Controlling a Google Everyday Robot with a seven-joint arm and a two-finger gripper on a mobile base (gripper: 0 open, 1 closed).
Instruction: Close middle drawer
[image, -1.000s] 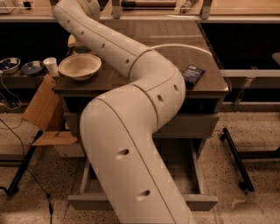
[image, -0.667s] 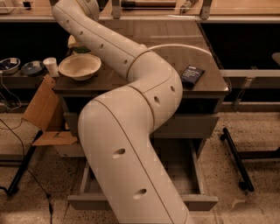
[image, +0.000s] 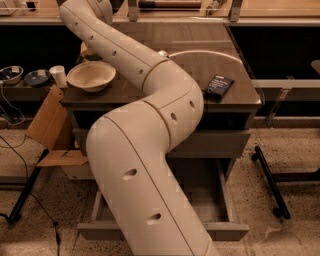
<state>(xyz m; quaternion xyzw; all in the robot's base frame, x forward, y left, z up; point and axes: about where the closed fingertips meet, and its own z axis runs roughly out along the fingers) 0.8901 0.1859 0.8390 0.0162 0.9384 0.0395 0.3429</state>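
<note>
A grey drawer cabinet (image: 220, 117) stands in the middle of the camera view. One low drawer (image: 225, 231) is pulled far out toward me, and its inside looks empty where it shows. Above it a closed-looking drawer front (image: 215, 145) sits just under a dark gap below the countertop. My white arm (image: 150, 150) rises from the bottom of the view, bends in front of the drawers and runs up to the top left edge. It hides the left half of the drawer fronts. My gripper is mostly hidden behind my arm, just above the countertop.
On the countertop (image: 200, 65) are a tan bowl (image: 91, 75) at the left and a dark packet (image: 218, 85) at the right. A white cup (image: 58, 76) and small dishes (image: 11, 74) sit on a shelf to the left. Cardboard (image: 47, 125) leans left. A black frame leg (image: 267, 180) lies right.
The lower part of my arm has shifted slightly to the left. The drawers and the things on the countertop have not moved.
</note>
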